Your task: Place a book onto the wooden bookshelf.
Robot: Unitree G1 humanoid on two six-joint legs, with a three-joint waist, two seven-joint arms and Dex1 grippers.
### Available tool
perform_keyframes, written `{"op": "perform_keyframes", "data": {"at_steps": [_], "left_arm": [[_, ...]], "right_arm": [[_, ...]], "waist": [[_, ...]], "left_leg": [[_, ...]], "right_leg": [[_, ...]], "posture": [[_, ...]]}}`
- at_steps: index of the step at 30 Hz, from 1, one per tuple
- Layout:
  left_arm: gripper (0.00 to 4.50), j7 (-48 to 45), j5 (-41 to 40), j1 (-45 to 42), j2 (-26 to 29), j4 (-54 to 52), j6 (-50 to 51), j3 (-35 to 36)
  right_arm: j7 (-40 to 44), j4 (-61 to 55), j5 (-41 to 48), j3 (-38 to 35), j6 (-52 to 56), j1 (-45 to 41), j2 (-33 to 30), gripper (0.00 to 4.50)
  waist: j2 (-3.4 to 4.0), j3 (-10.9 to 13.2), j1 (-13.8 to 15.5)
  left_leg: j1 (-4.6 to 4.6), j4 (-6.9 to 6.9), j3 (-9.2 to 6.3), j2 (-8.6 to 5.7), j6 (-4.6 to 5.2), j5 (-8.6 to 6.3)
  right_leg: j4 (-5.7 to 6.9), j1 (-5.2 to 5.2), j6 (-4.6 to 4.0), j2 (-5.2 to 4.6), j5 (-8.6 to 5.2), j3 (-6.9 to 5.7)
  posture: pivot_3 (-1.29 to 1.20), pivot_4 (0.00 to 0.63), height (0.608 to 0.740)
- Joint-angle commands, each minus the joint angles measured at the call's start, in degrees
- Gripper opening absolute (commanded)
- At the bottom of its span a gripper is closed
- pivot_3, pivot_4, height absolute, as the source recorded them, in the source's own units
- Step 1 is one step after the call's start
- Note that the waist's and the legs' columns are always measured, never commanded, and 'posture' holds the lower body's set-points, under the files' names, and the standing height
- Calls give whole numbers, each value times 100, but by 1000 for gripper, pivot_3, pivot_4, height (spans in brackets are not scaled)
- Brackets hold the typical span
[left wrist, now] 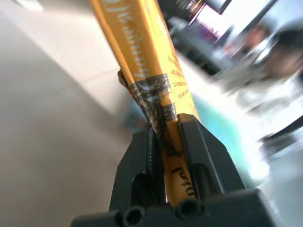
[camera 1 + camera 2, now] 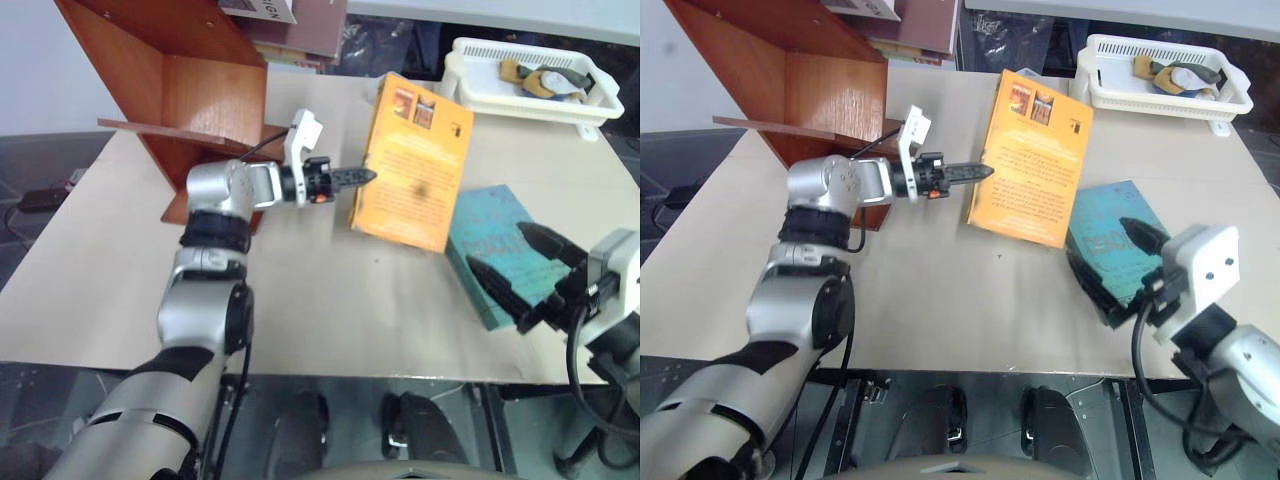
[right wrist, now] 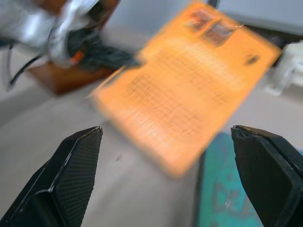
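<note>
Left gripper (image 2: 366, 176): fingers pinched on the spine edge of the book (image 2: 412, 163), which is lifted and tilted above the table (image 2: 100, 270). The shelf (image 2: 190, 90) stands beside the left arm, apart from the book. Right gripper (image 2: 520, 270): fingers spread wide, holding nothing, above the teal book (image 2: 490, 235). A white basket (image 2: 530, 85) sits at the far edge

The wooden bookshelf (image 2: 190, 70) is cut off at the 12 o'clock edge. The small pictures on the book (image 2: 412, 160) are too blurred to read.
</note>
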Motion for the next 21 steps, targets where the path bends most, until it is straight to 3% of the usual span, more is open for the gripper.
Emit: {"op": "perform_keyframes", "data": {"at_steps": [1, 9, 21], "left_arm": [[300, -155, 284, 341, 359, -1272, -1067, -391], [300, -75, 796, 776, 1200, -2318, -3041, -400], [300, -753, 1163, 659, 2575, -2877, -5987, -164]], "right_arm": [[383, 368, 28, 168, 295, -537, 222, 4500], [1671, 1081, -520, 401, 744, -1132, 464, 4500], [2555, 1666, -1051, 632, 985, -2063, 1087, 4500]], "waist": [[0, 0, 38], [2, 0, 51], [6, 0, 62]], "left_leg": [[-1, 1, -1, 0, 0, 0], [-3, 6, 0, 0, 1, -1], [-6, 6, 4, 1, 1, 0]], "right_leg": [[1, -1, 0, 0, 0, -2], [1, 0, 3, -1, -1, -5], [-2, 0, 3, -2, -1, -9]], "posture": [[0, 150, 740], [0, 150, 740], [0, 150, 740]]}}
